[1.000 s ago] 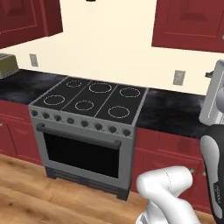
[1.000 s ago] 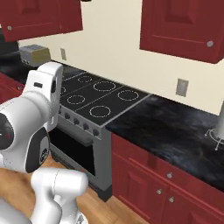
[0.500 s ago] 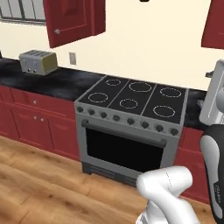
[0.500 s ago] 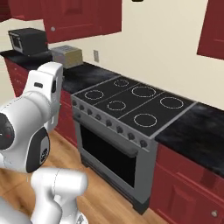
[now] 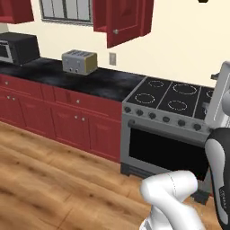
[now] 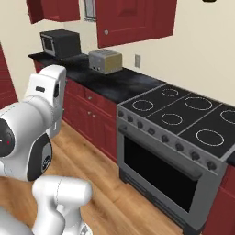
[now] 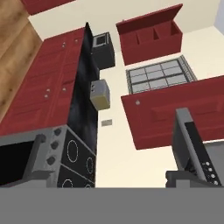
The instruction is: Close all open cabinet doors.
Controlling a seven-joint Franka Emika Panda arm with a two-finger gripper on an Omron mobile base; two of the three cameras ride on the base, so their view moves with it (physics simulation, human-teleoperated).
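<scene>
Cabinets have come into sight because my base drove to the left along the counter: a second ago the stove filled the middle, now it sits at the right. In the left base view, the open cabinet door (image 5: 125, 21) swings out from the wall above the counter, its silver knob (image 5: 116, 31) toward me, beside the window (image 5: 65, 10); under it stand the toaster (image 5: 79, 61) and, further left, the microwave (image 5: 17, 48). In the right base view, the same door (image 6: 130, 19) shows its face above the toaster (image 6: 105, 61), and the stove (image 6: 183, 133) is close at the right. In the hand view, rolled on its side, the door (image 7: 173, 111) lies next to the window (image 7: 159, 74). My gripper has its jaws spread wide and carries nothing. I judge the approach is nearly done; I must next reach up to that door and push it shut.
</scene>
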